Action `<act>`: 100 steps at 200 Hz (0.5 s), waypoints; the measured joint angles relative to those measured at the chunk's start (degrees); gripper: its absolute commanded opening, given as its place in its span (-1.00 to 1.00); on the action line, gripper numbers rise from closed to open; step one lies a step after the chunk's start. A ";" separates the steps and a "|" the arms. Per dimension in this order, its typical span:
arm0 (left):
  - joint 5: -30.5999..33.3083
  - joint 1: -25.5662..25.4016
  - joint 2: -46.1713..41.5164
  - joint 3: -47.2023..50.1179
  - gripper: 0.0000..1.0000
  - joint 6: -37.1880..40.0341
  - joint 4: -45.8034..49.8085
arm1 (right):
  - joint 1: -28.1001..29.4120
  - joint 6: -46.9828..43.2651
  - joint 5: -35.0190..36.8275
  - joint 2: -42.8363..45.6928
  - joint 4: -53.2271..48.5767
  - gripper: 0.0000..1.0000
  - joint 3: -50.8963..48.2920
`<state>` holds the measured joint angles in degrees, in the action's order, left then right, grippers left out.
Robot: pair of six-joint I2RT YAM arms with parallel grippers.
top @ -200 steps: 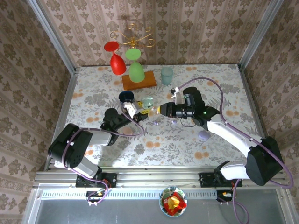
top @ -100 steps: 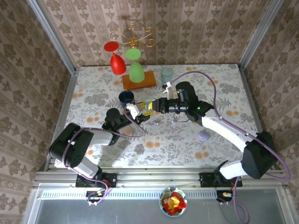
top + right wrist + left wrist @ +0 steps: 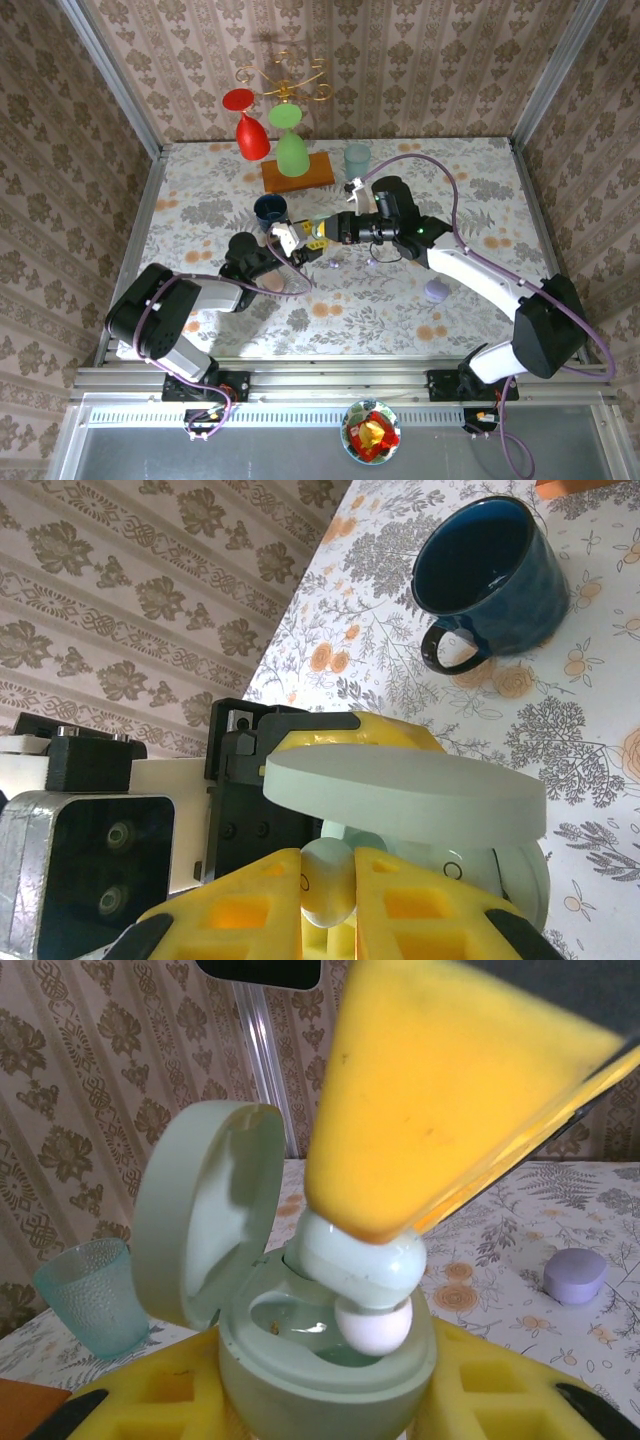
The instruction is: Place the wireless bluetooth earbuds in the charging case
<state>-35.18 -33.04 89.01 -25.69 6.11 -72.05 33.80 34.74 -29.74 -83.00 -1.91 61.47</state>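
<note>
My left gripper [image 3: 330,1405] is shut on a mint green charging case [image 3: 300,1380], held upright with its lid [image 3: 195,1215] swung open. My right gripper [image 3: 330,890] is shut on a pale mint earbud [image 3: 328,880] with a white tip. That earbud [image 3: 365,1275] sits at the case's open mouth, its tip just inside the rim, under the right gripper's yellow finger [image 3: 440,1090]. From above, both grippers meet at mid-table, left gripper [image 3: 292,241] and right gripper [image 3: 318,231]. Two tiny pale earbuds [image 3: 333,265] lie on the cloth nearby.
A blue mug [image 3: 271,209] stands just behind the grippers. A teal cup [image 3: 357,160] and a wooden block [image 3: 297,174] with red and green glasses are at the back. A lilac case [image 3: 437,291] lies on the inner side of the right arm.
My right gripper has moved left with the earbud and brought it to the open case in the left gripper. The left arm has hardly moved.
</note>
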 measured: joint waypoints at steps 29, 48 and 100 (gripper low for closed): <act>0.02 -0.07 0.00 0.00 -0.39 -0.02 -0.04 | 0.26 -0.11 1.38 -0.11 -0.07 -0.64 0.42; 0.04 -0.33 -0.02 0.00 -0.39 -0.02 -0.02 | 0.52 -0.31 2.36 -0.66 -0.33 -0.64 0.46; 0.39 -0.35 0.09 0.00 -0.39 -0.02 1.09 | 0.92 -0.55 3.34 -1.40 -0.94 -0.54 0.74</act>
<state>-34.79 -33.39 89.10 -25.69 6.09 -70.96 34.72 34.20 -26.39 -84.40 -2.85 62.22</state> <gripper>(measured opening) 0.359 0.214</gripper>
